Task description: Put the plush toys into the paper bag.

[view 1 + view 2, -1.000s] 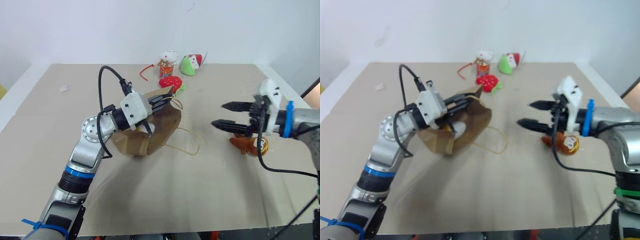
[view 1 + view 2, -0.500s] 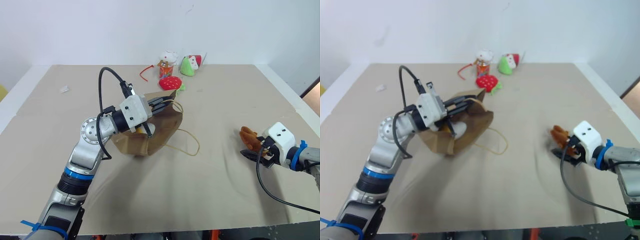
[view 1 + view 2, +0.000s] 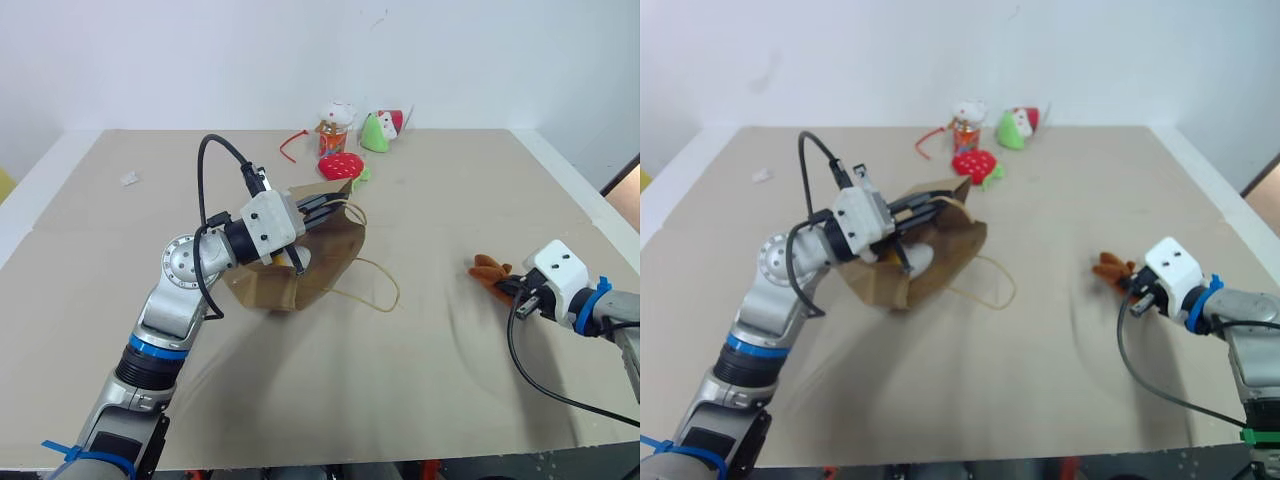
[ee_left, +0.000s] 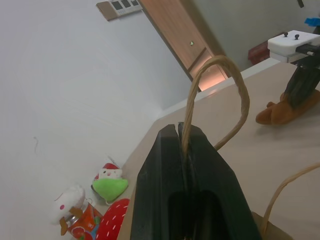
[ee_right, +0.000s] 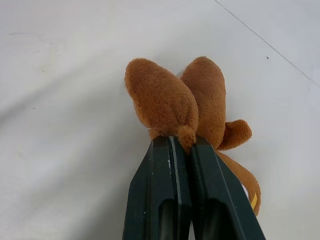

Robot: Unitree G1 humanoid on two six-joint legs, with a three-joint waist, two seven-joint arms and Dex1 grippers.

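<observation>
- While lying on the table, the brown plush toy shows rounded fuzzy lobes; right gripper pinches it.
- Left gripper clamps the paper bag's tan twisted-cord handle.

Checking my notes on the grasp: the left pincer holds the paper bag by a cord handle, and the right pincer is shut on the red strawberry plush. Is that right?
Not quite. The right pincer is shut on the brown plush toy, as the right wrist view shows; the strawberry plush lies untouched beyond the paper bag. The left pincer does hold the bag by a cord handle.
</observation>
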